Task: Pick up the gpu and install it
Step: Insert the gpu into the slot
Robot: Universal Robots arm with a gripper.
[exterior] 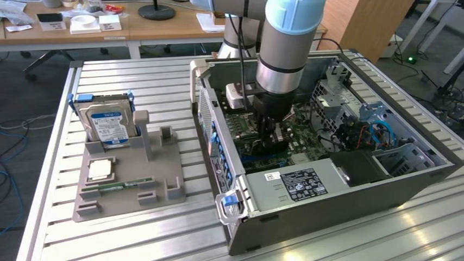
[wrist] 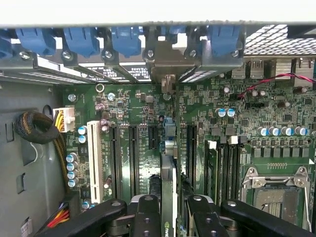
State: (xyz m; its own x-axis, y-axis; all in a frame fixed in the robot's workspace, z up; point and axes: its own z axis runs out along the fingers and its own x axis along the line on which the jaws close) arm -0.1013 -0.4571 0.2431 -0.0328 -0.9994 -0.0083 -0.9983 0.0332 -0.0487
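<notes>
"How far along was the job at that moment?"

"Well along, I'd judge. The pickup was done: the claw (wrist: 169, 210) was inside the open computer case (exterior: 406, 187), closed partway on the gpu (wrist: 168, 187), which stood on edge between its fingers (wrist: 148, 217)."

"And where was the card against the board?"

"Straight above the motherboard (wrist: 237, 123), in line with an expansion slot. Its silvery bracket (wrist: 168, 66) sat at the rear wall among the blue slot clips (wrist: 126, 39). Whether it was fully seated, I couldn't tell."

"What was left?"

"By my reckoning, the last push home, if it hadn't gone in already, and letting go."

"And outside the case?"

"On the counter (exterior: 145, 70), the grey parts holder (exterior: 127, 182) carried the hard drive (exterior: 106, 124), a processor (exterior: 100, 168) and a memory stick (exterior: 119, 185)."
</notes>
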